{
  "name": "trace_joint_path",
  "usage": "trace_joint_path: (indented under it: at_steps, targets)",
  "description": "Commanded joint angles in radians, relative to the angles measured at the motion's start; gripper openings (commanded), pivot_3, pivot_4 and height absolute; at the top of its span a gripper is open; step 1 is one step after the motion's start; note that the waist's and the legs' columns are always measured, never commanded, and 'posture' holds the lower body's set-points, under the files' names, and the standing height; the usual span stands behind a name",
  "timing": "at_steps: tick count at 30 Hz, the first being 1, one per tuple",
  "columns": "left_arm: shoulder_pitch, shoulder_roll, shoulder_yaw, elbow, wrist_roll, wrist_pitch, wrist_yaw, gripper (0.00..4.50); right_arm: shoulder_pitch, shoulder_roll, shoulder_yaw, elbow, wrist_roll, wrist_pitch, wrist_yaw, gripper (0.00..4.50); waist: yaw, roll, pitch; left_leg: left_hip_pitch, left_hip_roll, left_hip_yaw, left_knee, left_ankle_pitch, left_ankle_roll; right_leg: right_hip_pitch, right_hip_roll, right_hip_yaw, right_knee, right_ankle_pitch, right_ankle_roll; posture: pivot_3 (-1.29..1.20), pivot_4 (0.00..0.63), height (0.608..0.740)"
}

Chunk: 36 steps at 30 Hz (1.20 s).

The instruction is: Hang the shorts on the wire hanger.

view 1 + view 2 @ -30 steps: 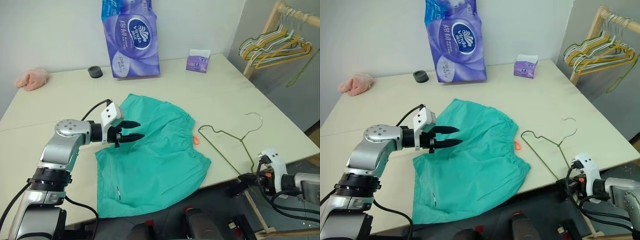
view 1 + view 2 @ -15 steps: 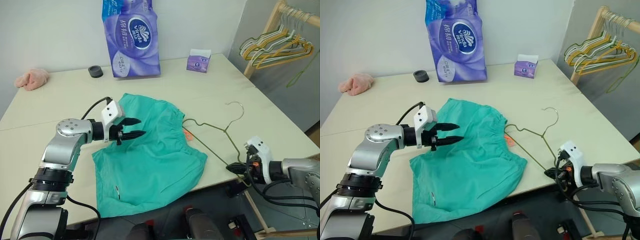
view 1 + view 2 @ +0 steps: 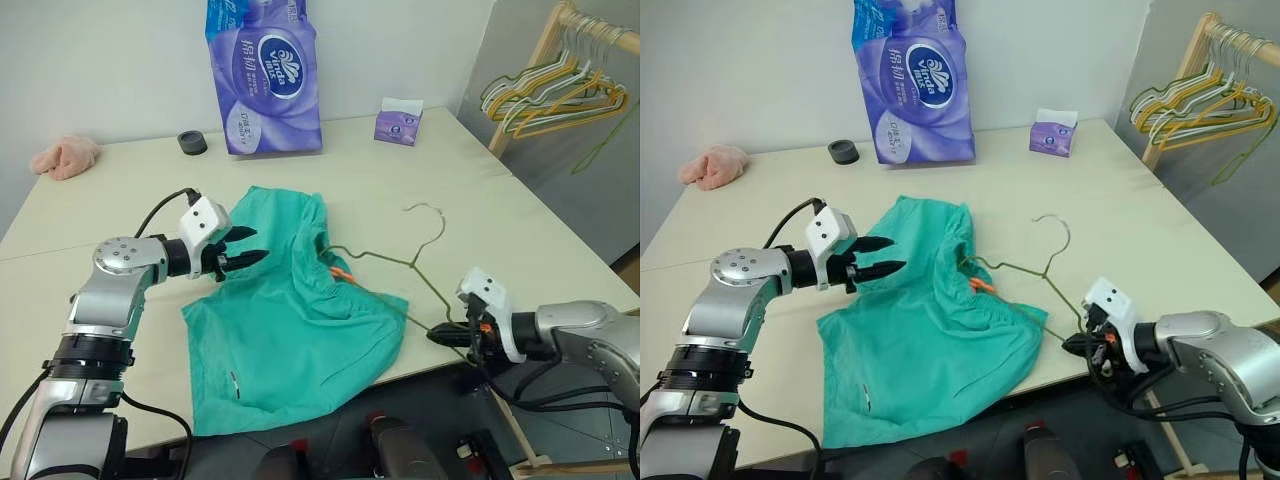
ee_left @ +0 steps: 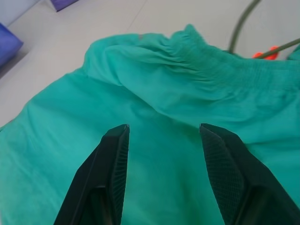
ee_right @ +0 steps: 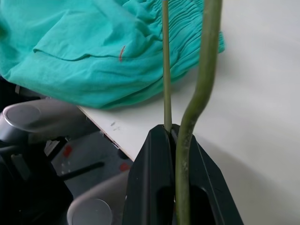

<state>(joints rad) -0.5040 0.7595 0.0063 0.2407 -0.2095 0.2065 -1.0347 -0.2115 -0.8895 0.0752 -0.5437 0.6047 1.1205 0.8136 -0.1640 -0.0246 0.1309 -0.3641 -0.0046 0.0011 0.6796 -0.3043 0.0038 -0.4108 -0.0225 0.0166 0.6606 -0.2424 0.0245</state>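
Gripping wire hanger [image 3: 385,262], right claw [image 3: 440,337] angled toward shorts [image 3: 290,330].

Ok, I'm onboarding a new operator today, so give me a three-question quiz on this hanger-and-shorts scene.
1. True or false: the right claw is shut on the wire hanger.
2. The left claw is: A) gripping the shorts, B) open over them, C) holding the pink cloth.
3. What colour is the small tag at the shorts' waistband, next to the hanger's far corner?

Key: 1 true; 2 B; 3 orange.
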Motion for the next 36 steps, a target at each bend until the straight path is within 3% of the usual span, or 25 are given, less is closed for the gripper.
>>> trace_joint_path:
  at_steps: [1,12,18,27,32,36]
  targets:
    - [-0.01,0.017,0.024,0.008,0.02,-0.04,0.019,2.5,-0.024,-0.021,0.047,-0.018,-0.049,-0.055,-0.005,0.0,0.0,0.0,0.0,0.0,0.0,0.0,0.0,0.0,0.0,0.0,0.0,0.0,0.0,0.0,0.0,-0.23,0.109,0.74]
    - [-0.016,0.004,0.021,0.026,0.034,-0.071,0.032,2.5,-0.124,0.035,0.07,0.156,-0.074,-0.002,-0.039,0.0,0.001,0.0,0.0,0.0,0.0,0.0,0.0,0.0,0.0,0.0,-0.001,0.0,0.0,0.002,-0.004,-0.23,0.099,0.74]
    - [-0.013,-0.015,0.051,-0.038,-0.067,0.019,-0.013,2.5,-0.189,0.043,0.114,0.197,-0.051,0.041,0.011,0.0,0.0,0.0,0.0,0.0,0.0,0.0,0.0,0.0,0.0,0.0,-0.001,0.0,0.001,0.003,-0.004,-0.22,0.093,0.74]
    - [-0.02,-0.012,0.088,-0.052,-0.109,0.082,0.012,2.5,-0.317,0.269,0.06,0.339,0.013,0.246,-0.079,0.0,0.0,0.0,-0.001,0.0,0.0,-0.001,0.0,0.0,0.0,-0.001,-0.001,0.0,0.002,0.003,-0.005,-0.2,0.087,0.74]
    - [-0.017,-0.013,0.092,-0.061,-0.107,0.087,0.017,2.5,-0.354,0.451,-0.045,0.403,0.004,0.347,-0.219,0.0,0.002,0.0,-0.001,-0.001,0.0,-0.001,0.0,0.0,0.0,-0.001,-0.002,0.0,0.003,0.004,-0.005,-0.19,0.085,0.74]
    - [-0.011,-0.017,0.094,-0.069,-0.11,0.086,0.029,2.5,-0.404,0.615,-0.202,0.45,-0.018,0.432,-0.352,0.0,0.002,0.0,-0.001,-0.001,0.0,-0.001,0.0,0.0,0.0,-0.003,-0.002,0.0,0.004,0.004,-0.006,-0.19,0.084,0.74]
